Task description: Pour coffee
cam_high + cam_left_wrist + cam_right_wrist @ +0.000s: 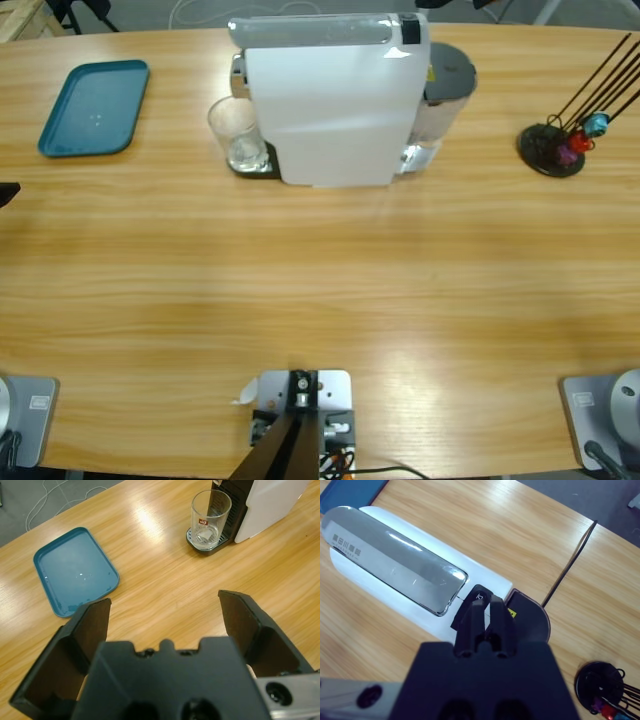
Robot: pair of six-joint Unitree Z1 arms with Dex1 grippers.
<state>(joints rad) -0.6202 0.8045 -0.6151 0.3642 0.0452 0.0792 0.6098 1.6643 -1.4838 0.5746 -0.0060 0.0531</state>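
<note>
glass (236, 133) under white coffee machine (330, 100), teal tray (94, 108) left

Matte black end effector (165, 625), angular jaws, silver-grey wrist plate, dark screws

Bright even overhead light, soft glare streaks on the wooden table (330, 300), faint shadows, sharp focus

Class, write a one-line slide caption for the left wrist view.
Open left gripper hovers above the table, facing an empty glass on the coffee machine, teal tray alongside.
</note>
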